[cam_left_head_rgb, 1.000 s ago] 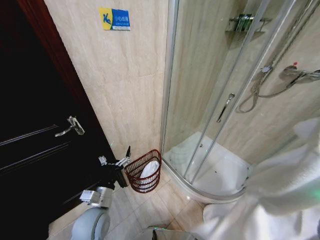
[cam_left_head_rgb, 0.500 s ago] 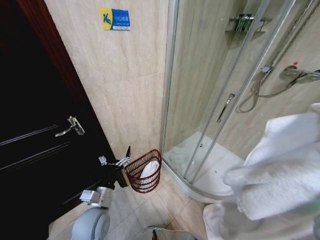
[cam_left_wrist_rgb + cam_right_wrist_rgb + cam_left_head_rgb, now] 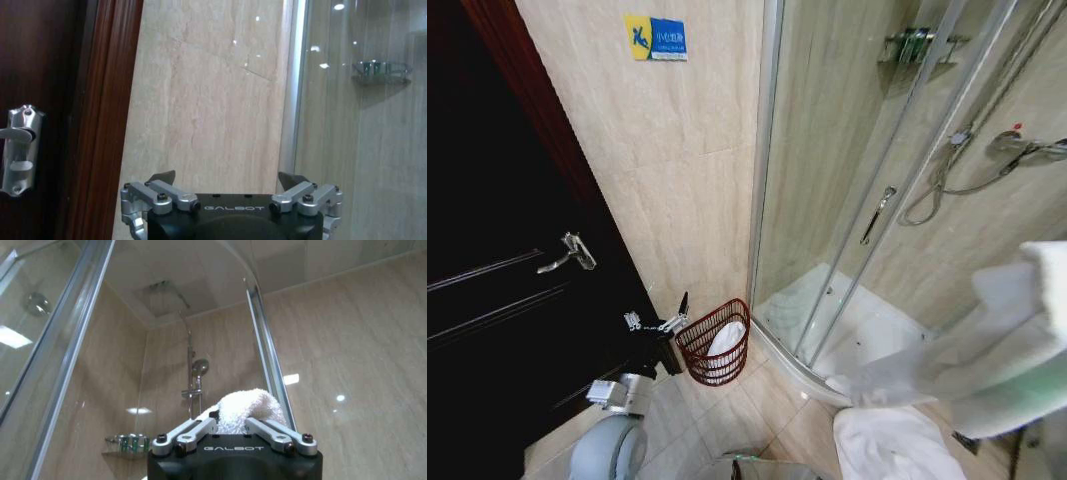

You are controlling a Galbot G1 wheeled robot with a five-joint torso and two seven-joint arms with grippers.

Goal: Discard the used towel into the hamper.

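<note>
— What's the room like from your seat?

— Tight bathroom. Beige tiled floor, marble-look wall with a blue and yellow sign, dark door on my left, curved glass shower enclosure ahead.

— And the hamper?

— The hamper stands on the floor against the wall, between door and shower, something white inside.

— Claws?

— My left gripper is spread wide, empty, at door-handle height. My right gripper is pinched on the white towel, held high at right. Another white cloth lies on the floor.
</note>
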